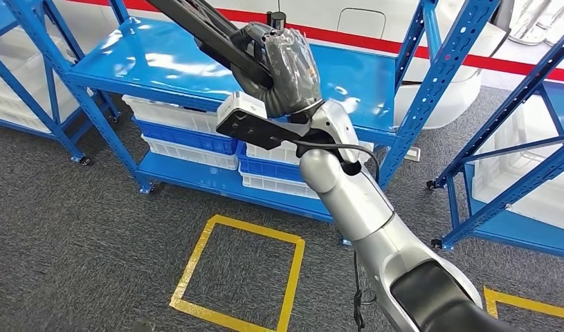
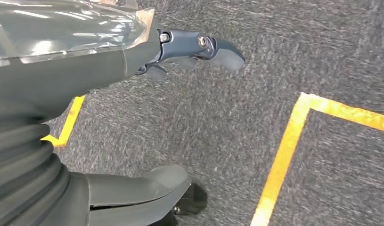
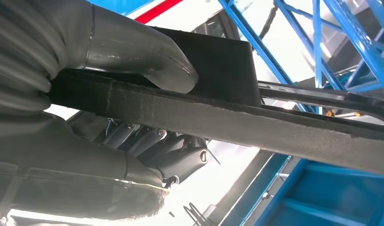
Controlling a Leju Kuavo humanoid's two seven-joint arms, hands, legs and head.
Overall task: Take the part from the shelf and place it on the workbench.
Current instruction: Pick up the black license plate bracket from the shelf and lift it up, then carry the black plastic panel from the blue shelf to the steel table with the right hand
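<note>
1. One part [image 1: 196, 24] – a long black bar, held up above the top deck of the blue shelf [image 1: 362, 76]. Only one such part is seen.
2. Long axis: in the head view it runs diagonally from the right robot hand [image 1: 282, 66] up and away toward the picture's upper left, past the frame edge. It looks tilted, not level with the deck.
3. Right robot hand grips the part [image 3: 256, 125]: in the right wrist view the thick grey thumb [image 3: 147, 56] presses one face of the bar and the dark fingers [image 3: 175, 153] curl round the opposite face.
4. Left robot hand [image 2: 86, 122] hangs over the grey carpet floor [image 2: 204, 117], thumb and fingers apart, nothing between them – open.
5. Shelving: three blue racks in the head view – the middle shelf, one at far left [image 1: 30, 76], one at right [image 1: 521, 159].
6. Under the middle shelf's deck: stacked bins, white [image 1: 189, 153] and blue [image 1: 185, 136], approx. two stacks side by side; exact count unclear behind the arm.
7. Floor marks: two yellow tape outlines in the head view – a full square [image 1: 241, 277] in front of the shelf, and a corner [image 1: 524, 303] at lower right.
</note>
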